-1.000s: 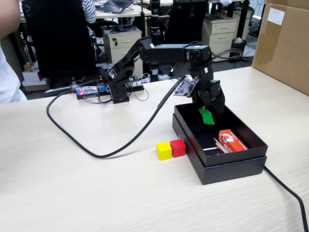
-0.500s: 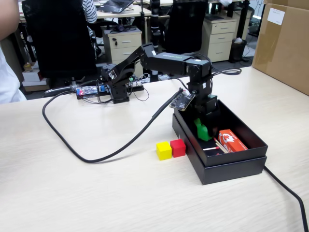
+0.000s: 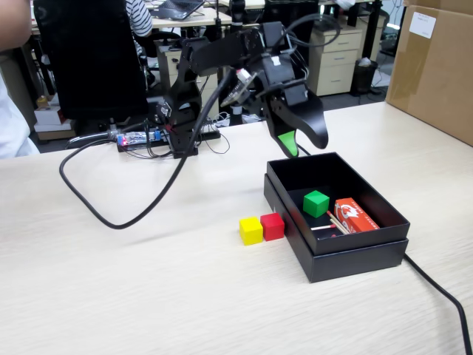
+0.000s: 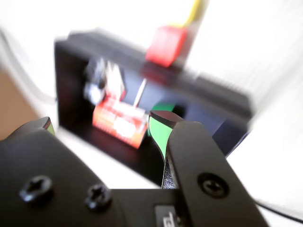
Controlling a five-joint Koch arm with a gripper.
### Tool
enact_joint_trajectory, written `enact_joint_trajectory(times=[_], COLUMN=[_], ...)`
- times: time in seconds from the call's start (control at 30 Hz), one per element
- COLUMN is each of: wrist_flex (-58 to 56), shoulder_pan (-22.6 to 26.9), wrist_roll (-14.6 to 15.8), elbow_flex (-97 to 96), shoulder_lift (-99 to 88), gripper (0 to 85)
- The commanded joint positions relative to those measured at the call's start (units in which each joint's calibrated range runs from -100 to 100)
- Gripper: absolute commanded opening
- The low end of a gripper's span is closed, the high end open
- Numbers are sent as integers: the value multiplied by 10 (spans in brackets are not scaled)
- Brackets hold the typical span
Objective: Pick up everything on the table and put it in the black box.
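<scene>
beige wood-grain table point(image 3: 148, 296), office bkgd

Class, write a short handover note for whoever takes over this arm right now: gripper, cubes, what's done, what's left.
Gripper: open, empty, raised above the shallow matte black cardboard box.
Small green cube: in the box, beside the orange-red printed packet.
Small yellow cube and small red cube: side by side on the light wood-grain table, just outside the box's left wall in the fixed view.
Done: green. Left: yellow, red.
</scene>
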Motion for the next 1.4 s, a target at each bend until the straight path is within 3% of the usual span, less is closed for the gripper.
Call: enact_joint_trajectory(times=[0.0,0.4,0.73,1.37], wrist_flex=[3,4,4,4], shoulder_pan=[-19,-52,-68,-63], wrist_roll=[-1,3,1,-3], elbow_flex=[-30,-148,-68,27], shoulder_lift=[-72,10,184,317], gripper=[461,487,488,452])
